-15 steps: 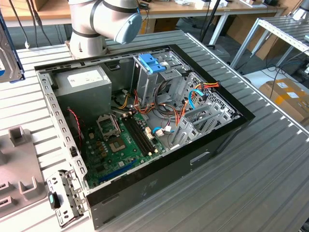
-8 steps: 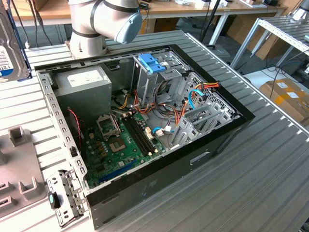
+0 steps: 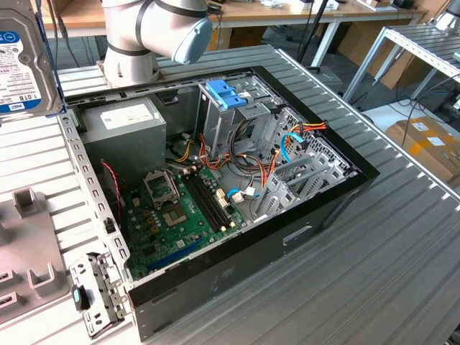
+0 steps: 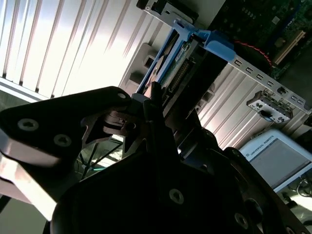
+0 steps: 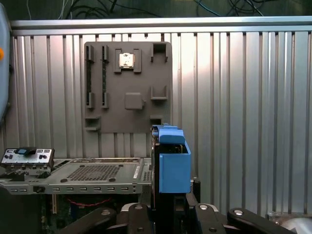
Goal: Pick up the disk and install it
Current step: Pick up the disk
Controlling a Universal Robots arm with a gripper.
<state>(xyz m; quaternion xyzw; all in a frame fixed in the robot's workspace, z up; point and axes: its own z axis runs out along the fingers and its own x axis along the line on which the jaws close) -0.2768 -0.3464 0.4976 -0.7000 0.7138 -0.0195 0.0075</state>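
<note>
The disk (image 3: 21, 61) is gripped by the gripper (image 5: 169, 204) and held in the air above the desk (image 3: 374, 244), clear of its surface. In the exterior view it is seen at the exterior view's left, past the far corner of the open computer case (image 3: 237, 287), with its white label turned towards the camera. In both wrist views the disk is seen edge-on, and its light-blue carrier rail (image 5: 173, 165) is clamped between the dark fingers (image 5: 141, 212), which are closed against its two faces. Below it in the first wrist view, bare ribbed desk is seen between a grey fixture plate (image 5: 126, 87) and the metal edge of the case. The case is laid on its side in the middle of the desk, with the motherboard (image 3: 180, 208) and power supply (image 3: 122, 122) exposed. A blue bracket (image 3: 224, 93) is seated on top of the tall drive cage (image 3: 215, 126) inside it. The arm (image 3: 154, 25) is mounted near the far edge of the desk.
</note>
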